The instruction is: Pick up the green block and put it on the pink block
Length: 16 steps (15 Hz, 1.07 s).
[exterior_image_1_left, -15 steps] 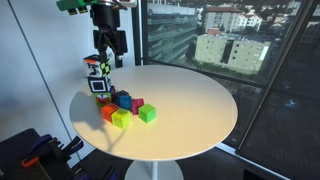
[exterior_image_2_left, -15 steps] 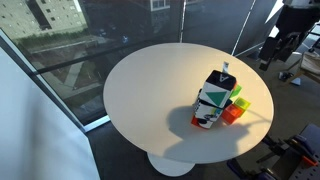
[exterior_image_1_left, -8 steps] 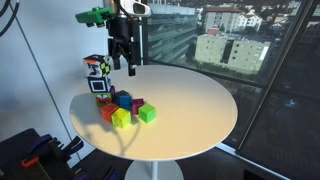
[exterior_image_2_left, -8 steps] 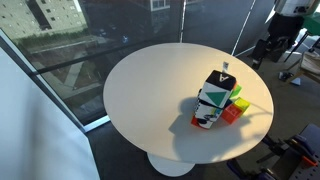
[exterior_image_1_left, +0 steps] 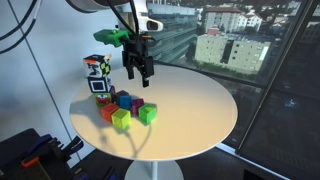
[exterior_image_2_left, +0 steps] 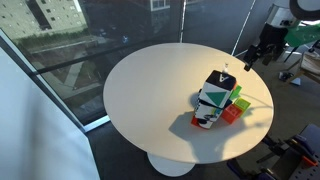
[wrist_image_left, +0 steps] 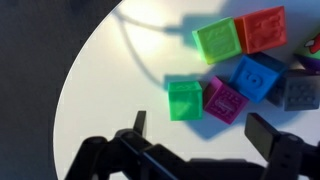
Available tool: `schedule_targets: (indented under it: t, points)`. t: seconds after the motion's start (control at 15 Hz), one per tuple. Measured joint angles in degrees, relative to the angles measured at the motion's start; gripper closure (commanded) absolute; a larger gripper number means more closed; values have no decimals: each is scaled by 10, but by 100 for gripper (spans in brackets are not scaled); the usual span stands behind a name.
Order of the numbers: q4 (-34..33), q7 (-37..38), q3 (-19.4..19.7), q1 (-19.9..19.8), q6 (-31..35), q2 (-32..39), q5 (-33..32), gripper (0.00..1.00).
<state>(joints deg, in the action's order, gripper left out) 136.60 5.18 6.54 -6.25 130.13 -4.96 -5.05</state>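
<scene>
The green block lies on the white round table, touching the pink block at its side. In an exterior view the green block sits at the near edge of the block cluster, and the pink block is just behind it. My gripper hangs open and empty above the cluster. In the wrist view its two fingers spread wide just below the green and pink blocks. In an exterior view the gripper is beyond the stack of patterned cubes, and the blocks are mostly hidden.
A lime-yellow cube, an orange-red block, a blue block and a dark block crowd around the pink one. A stack of patterned cubes stands beside the cluster, also in the other view. Windows stand beside the table.
My gripper has moved from above the stack of patterned cubes across and down towards the block cluster. The blocks and the stack have not moved.
</scene>
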Motion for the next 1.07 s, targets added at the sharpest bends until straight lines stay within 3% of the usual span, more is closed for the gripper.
schedule_targets:
  t: [1.07]
  points:
    - [9,-6,23,-15,65,76,-1,0]
